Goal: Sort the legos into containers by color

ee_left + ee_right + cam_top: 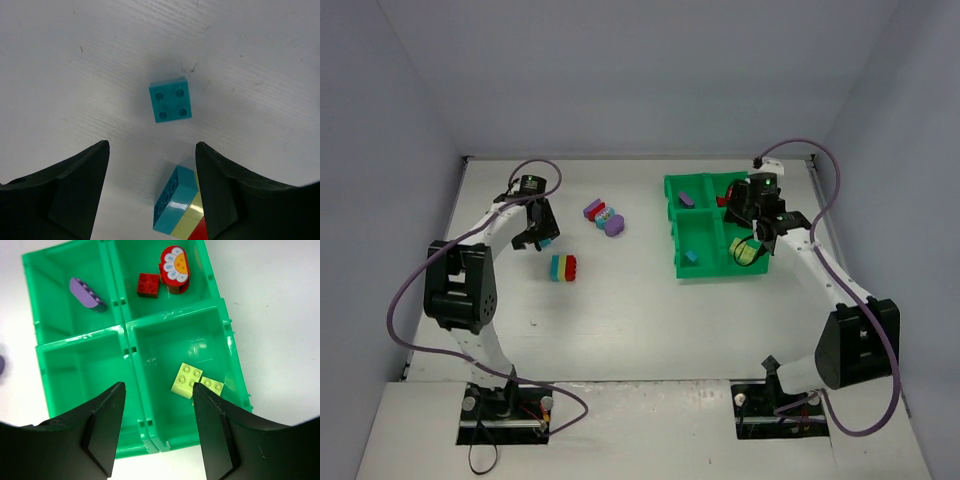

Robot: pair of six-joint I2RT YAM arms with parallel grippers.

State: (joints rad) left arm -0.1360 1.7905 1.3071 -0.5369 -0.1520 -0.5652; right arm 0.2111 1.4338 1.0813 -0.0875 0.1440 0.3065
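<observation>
A teal lego (pixel 170 100) lies studs-up on the white table, just ahead of my left gripper (pixel 152 150), which is open with nothing gripped. A stack of teal, yellow-green and red legos (pixel 180 207) lies under its right finger (pixel 220 190). In the top view the left gripper (pixel 540 238) hangs left of that stack (pixel 563 267). My right gripper (pixel 157 390) is open and empty above the green tray (pixel 127 347). Two yellow-green legos (pixel 187 380) lie in the near right container. A purple lego (pixel 87 293) is in the far left one, a red lego (pixel 148 285) in the far right.
A red flower piece (pixel 174 269) stands beside the red lego. A cluster of purple, red and blue legos (pixel 603 217) lies mid-table. A teal lego (pixel 691 257) sits in the tray's near left container (pixel 695 245). Grey walls enclose the table on three sides.
</observation>
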